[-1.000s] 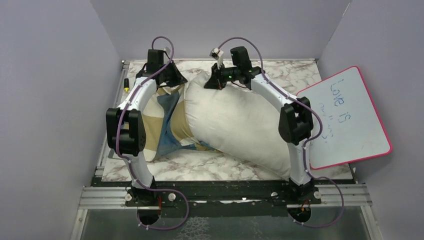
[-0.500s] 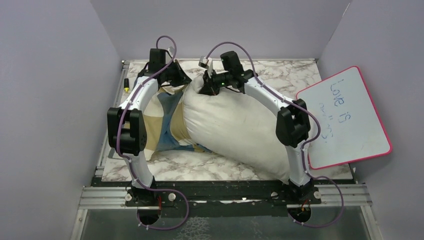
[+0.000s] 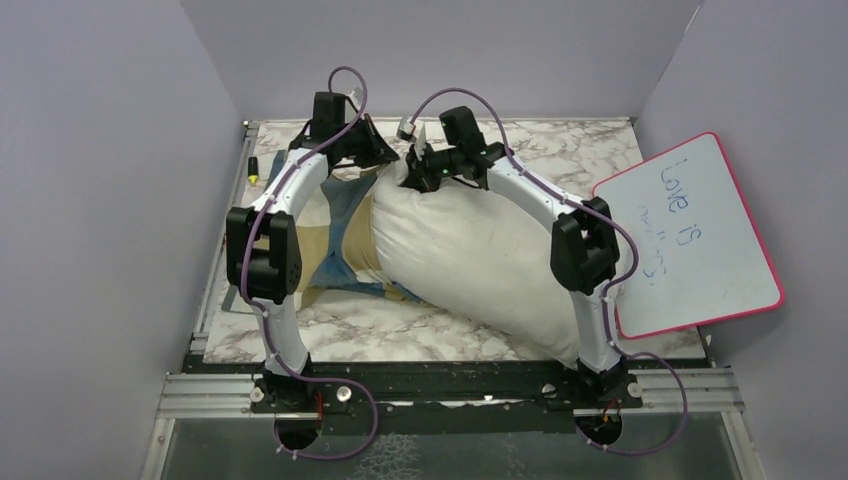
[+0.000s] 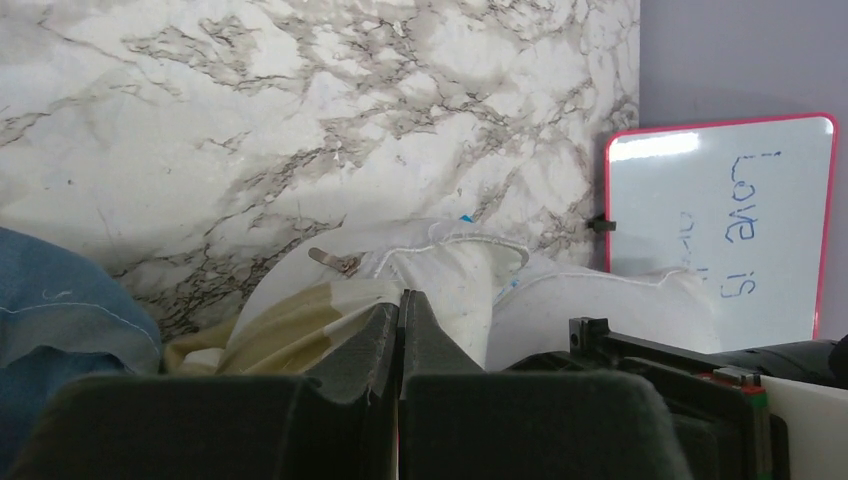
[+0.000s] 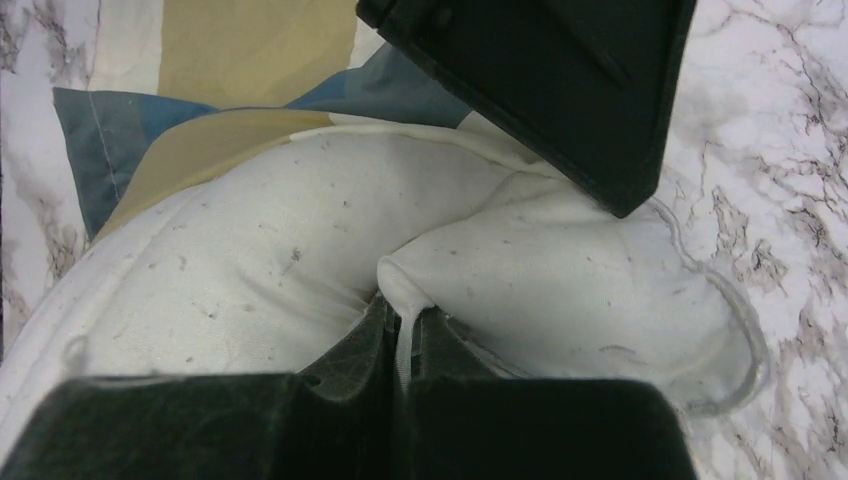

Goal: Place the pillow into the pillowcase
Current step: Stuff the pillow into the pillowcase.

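Two grippers sit close together at the far side of the marble table [image 3: 400,335], above the far end of the bedding.

Left gripper [image 3: 388,157]: from its wrist camera I see the fingers pressed together, no gap between them. Tan and cream cloth of the pillowcase [image 3: 345,250] is gathered at their tips. I record it as pinching the case's far edge.

Right gripper [image 3: 412,176]: its fingers are clamped on a raised fold of the pillow [image 3: 470,250] at the far left corner. The white, speckled fabric bunches up between the two pads. The left gripper's black body hangs just beyond this pinch.

Pillow: it lies diagonally across the middle of the table, running from far centre to the near right, next to the right arm's base.

Pillowcase: it lies on the left part of the table under the left arm, with blue and tan blocks showing. Its right edge laps against the pillow's left side. I cannot tell how far the pillow sits inside.

Pink-rimmed whiteboard [image 3: 700,235]: it sits at the right edge of the table, handwriting facing up.
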`<state>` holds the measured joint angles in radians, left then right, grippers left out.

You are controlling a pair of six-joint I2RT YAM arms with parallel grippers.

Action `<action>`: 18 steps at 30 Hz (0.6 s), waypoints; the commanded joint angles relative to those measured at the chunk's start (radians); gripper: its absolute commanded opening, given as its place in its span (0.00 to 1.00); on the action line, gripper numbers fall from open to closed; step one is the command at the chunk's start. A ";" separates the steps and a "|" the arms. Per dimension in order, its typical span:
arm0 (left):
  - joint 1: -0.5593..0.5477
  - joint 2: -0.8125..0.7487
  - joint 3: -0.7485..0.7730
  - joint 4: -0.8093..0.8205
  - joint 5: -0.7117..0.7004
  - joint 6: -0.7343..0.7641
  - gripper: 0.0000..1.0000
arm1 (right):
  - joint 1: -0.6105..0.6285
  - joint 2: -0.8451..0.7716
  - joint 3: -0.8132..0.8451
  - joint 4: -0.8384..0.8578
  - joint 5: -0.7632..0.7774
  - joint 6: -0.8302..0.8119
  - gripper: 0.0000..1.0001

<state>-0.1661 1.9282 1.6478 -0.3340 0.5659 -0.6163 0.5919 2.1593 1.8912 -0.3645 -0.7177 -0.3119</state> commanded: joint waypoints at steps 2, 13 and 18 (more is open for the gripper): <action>-0.067 0.022 0.114 0.309 0.096 -0.048 0.00 | 0.098 0.042 -0.074 -0.087 -0.125 0.012 0.00; -0.090 -0.047 0.077 0.389 0.138 -0.180 0.00 | 0.036 0.016 -0.207 0.084 0.168 0.245 0.00; -0.084 -0.051 0.107 0.352 0.109 -0.197 0.00 | 0.033 -0.046 -0.302 0.180 0.294 0.364 0.00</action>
<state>-0.2230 1.9816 1.6787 -0.2092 0.5884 -0.7372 0.5728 2.1036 1.6772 -0.1547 -0.4931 -0.1078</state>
